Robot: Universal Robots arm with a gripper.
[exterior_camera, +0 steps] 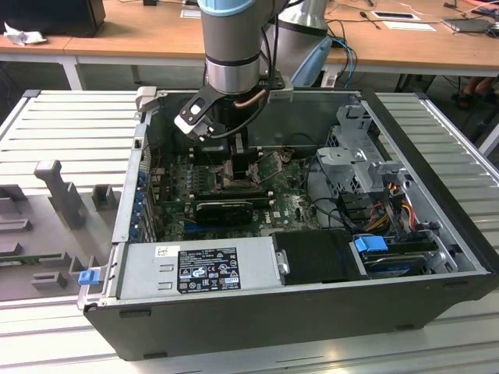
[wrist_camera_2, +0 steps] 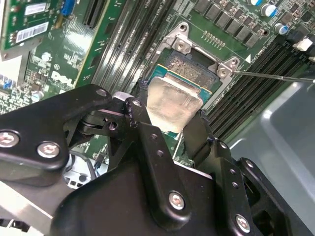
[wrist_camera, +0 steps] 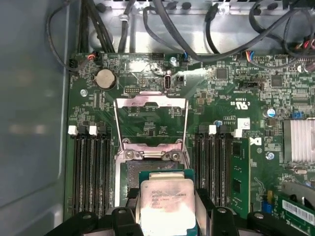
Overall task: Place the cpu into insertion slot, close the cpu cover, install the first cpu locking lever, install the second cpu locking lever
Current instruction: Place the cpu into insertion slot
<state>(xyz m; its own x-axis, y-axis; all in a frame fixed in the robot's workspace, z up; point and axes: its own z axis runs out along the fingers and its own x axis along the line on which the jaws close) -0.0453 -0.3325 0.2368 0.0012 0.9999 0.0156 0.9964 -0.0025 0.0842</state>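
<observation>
A: Above the motherboard's (wrist_camera: pixel 147 73) middle, what is the gripper (wrist_camera_2: pixel 171 123) doing?
B: Clamping the cpu (wrist_camera_2: pixel 173 103) by two edges over the insertion slot (wrist_camera_2: pixel 191 66); the chip is covering most of it — touching or not, I cannot tell.

We see a long desk with a pale brown wooden top (exterior_camera: pixel 140 35) and white metal legs (exterior_camera: pixel 72 72) running across the back, with dark floor (exterior_camera: pixel 35 78) beneath it. On it lie a black box (exterior_camera: pixel 54 15), a crumpled white paper (exterior_camera: pixel 22 35) and flat white sheets (exterior_camera: pixel 409 25). Nearer us stretches an unevenly lit, ribbed pale grey metal worktable (exterior_camera: pixel 70 125).
</observation>
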